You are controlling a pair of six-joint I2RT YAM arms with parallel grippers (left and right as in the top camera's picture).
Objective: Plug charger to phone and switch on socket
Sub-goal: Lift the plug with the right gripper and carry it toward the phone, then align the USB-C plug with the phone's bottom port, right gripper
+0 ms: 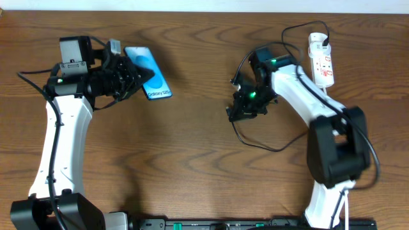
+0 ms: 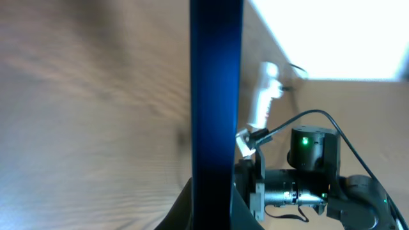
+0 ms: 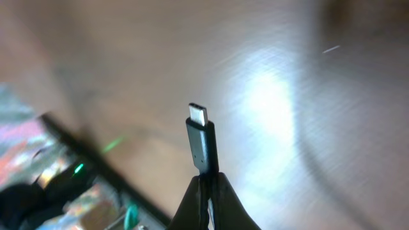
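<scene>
Phone (image 1: 156, 80): upper left of overhead view, lying diagonally, blue screen up, "Galaxy S25" text at its lower-right end.

Charger (image 1: 268, 147): thin black cable looping centre-right. Its plug (image 3: 200, 131) is dark with a metal tip, stands upright and is in no port.

Socket (image 1: 321, 61): white strip with red switches, upper right, well apart from phone.

Dark text "Galaxy S25" readable on blue screen of phone (image 1: 156, 80), near its lower end, overhead view. Red markings on white socket (image 1: 321, 61) too small to read. Both wrist views: no legible text.
</scene>
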